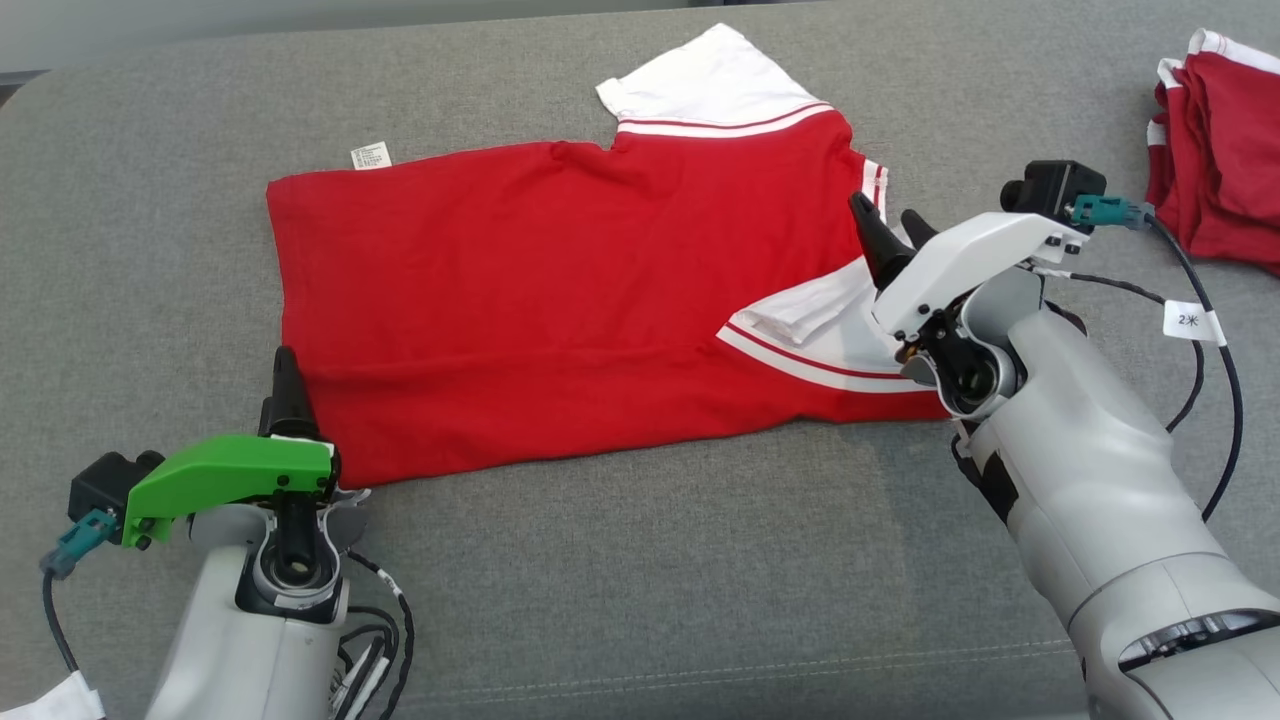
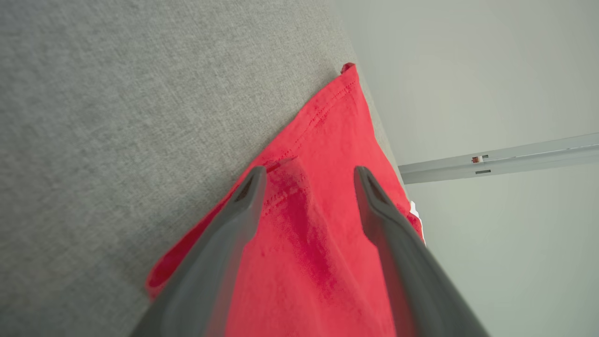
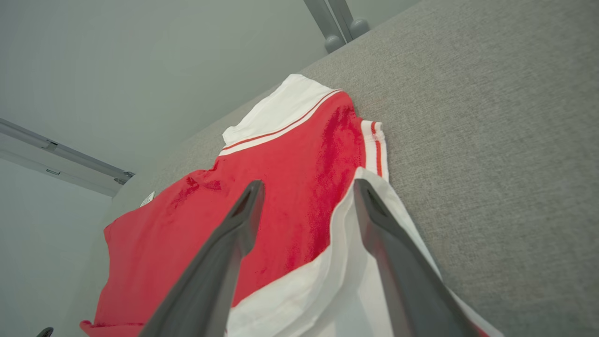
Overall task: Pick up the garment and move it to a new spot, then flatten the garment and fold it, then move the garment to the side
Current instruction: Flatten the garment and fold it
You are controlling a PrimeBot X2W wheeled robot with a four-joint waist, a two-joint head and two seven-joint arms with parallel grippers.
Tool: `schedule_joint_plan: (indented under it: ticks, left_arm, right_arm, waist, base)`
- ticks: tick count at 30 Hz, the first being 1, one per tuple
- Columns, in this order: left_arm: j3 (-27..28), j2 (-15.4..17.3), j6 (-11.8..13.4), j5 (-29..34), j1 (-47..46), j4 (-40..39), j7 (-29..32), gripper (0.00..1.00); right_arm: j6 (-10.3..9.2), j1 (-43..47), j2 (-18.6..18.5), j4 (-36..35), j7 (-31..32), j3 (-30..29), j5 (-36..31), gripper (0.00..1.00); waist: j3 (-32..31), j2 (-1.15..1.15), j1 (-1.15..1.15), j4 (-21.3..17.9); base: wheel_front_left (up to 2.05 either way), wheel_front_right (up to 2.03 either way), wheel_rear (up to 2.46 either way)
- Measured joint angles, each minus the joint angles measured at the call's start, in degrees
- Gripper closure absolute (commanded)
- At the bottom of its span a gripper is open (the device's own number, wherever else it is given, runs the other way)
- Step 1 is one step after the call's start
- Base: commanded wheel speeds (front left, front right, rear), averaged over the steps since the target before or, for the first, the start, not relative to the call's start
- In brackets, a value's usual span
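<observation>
1. Garment [image 1: 520,300]: lies spread on the grey surface [image 1: 640,560].
2. Left tool [image 2: 309,177]: fingers apart, holding nothing, over the hem corner.
3. Right tool [image 1: 886,212]: fingers apart, holding nothing, over the white sleeve [image 1: 820,310].

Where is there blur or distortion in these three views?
Head view: even light, shirt sharp, no glare. Left wrist view: left fingers blurred near the lens, shirt between them smeared. Right wrist view: right fingers soft too, shirt beyond them clearer.
</observation>
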Motion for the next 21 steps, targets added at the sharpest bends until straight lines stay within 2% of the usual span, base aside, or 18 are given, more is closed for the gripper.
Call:
schedule_joint_plan:
  ticks: [6, 13, 17, 21]
  left_arm:
    - [-1.09, 1.59, -0.68, 2.15, 0.34, -2.36, -0.92, 0.0]
    - [-2.58, 3.25, -0.9, 5.03, 4.35, -7.61, -1.71, 0.0]
    - [-3.32, 4.13, -0.27, 7.0, 8.7, -11.12, -2.16, 0.0]
    - [-3.67, 5.25, 1.43, 8.08, 13.72, -14.86, -2.56, 0.0]
  right_arm:
    - [0.0, -2.0, -0.03, 0.19, -1.94, 1.88, 1.75, 0.0]
    - [0.0, -1.65, -1.98, -4.95, -4.69, 5.77, 3.83, 0.0]
    - [0.0, 0.94, -4.24, -7.86, -6.98, 7.84, 4.25, 0.0]
    - [0.01, 4.37, -6.55, -10.99, -8.98, 9.11, 4.8, 0.0]
  waist:
    - [-0.69, 0.0, 0.0, -0.17]
    - [-1.46, 0.0, 0.0, -0.78]
    - [-2.15, 0.0, 0.0, -1.33]
    - [-2.96, 0.0, 0.0, -1.92]
  base:
    - [0.0, 0.0, 0.0]
    - [0.0, 0.0, 0.0]
    - [0.0, 0.0, 0.0]
    - [0.0, 0.0, 0.0]
